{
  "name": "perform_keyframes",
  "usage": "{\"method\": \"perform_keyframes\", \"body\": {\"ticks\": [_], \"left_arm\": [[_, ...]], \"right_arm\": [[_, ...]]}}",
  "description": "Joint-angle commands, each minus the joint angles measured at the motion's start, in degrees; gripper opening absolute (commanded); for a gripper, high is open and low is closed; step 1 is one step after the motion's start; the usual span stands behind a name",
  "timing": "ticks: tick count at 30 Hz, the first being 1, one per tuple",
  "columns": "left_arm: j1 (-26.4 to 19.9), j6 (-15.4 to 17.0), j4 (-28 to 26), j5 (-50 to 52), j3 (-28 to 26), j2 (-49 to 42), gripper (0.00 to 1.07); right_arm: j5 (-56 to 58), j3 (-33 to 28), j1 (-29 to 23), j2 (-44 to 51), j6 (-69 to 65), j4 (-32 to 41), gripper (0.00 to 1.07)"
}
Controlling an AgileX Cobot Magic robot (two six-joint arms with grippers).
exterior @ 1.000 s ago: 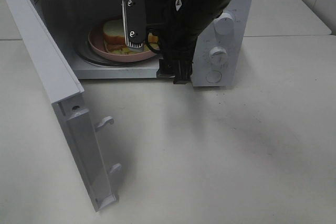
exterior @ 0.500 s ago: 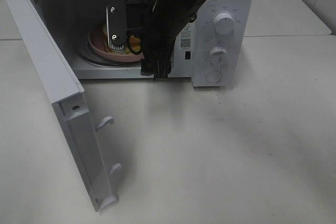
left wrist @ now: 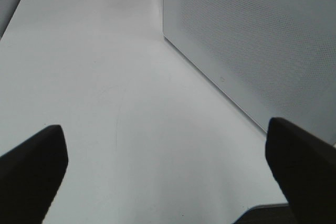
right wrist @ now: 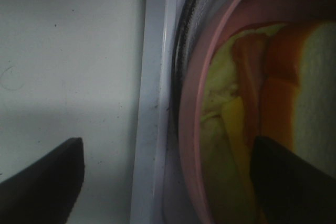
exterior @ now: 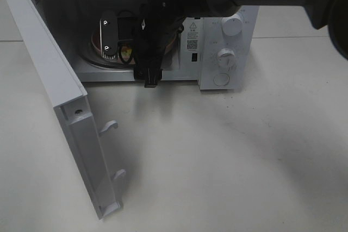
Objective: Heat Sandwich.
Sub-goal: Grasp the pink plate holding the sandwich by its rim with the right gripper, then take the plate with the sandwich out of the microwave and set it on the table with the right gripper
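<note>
The sandwich [right wrist: 247, 129], white bread with a brown crust and yellow-green filling, lies on a round pink plate [right wrist: 189, 145] inside the open microwave [exterior: 228, 31]. From overhead, my right arm hides nearly all of it; only a sliver of the plate [exterior: 96, 43] shows. My right gripper [exterior: 148, 77] hangs open at the oven's front sill. In its wrist view, the right gripper [right wrist: 168, 179] has one finger over the table and the other over the sandwich, holding nothing. My left gripper [left wrist: 168, 174] is open over bare table beside a white perforated panel [left wrist: 252, 45].
The microwave door [exterior: 60, 96] stands swung wide open toward the front left, its latch hooks [exterior: 109, 127] sticking out. Round knobs [exterior: 225, 56] sit on the control panel at the right. White tabletop [exterior: 234, 156] stretches in front.
My right arm has swept leftward across the oven mouth and now covers the sandwich that showed before. Both grippers have kept their jaws open.
</note>
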State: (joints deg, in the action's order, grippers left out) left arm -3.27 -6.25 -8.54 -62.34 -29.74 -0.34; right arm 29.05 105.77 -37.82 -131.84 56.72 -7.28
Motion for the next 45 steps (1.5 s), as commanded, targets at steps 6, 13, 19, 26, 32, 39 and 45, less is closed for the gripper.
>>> {"method": "perform_keyframes", "body": {"ticks": [6, 13, 19, 26, 32, 39, 45], "left_arm": [[0.3, -0.2, 0.2, 0.8, 0.1, -0.9, 0.98], [0.3, -0.2, 0.2, 0.8, 0.1, -0.9, 0.98], [0.3, -0.2, 0.2, 0.8, 0.1, -0.9, 0.98], [0.3, -0.2, 0.2, 0.8, 0.1, -0.9, 0.98], [0.3, -0.2, 0.2, 0.8, 0.1, -0.9, 0.98], [0.3, -0.2, 0.2, 0.8, 0.1, -0.9, 0.98], [0.3, -0.2, 0.2, 0.8, 0.1, -0.9, 0.98]], "right_arm": [[5.3, 10.0, 0.5, -6.3, -3.6, -0.7, 0.81], [5.0, 11.3, 1.0, -7.6, -4.1, -0.4, 0.78], [5.5, 11.3, 1.2, -7.6, -4.5, 0.9, 0.60], [8.9, 11.3, 1.2, -7.4, -6.5, 0.9, 0.00], [9.8, 11.1, 1.2, -6.8, -6.6, 1.1, 0.00], [12.1, 11.1, 1.2, -6.7, -5.8, 1.2, 0.00], [14.3, 11.1, 1.2, -5.6, -2.9, 1.7, 0.00]]}}
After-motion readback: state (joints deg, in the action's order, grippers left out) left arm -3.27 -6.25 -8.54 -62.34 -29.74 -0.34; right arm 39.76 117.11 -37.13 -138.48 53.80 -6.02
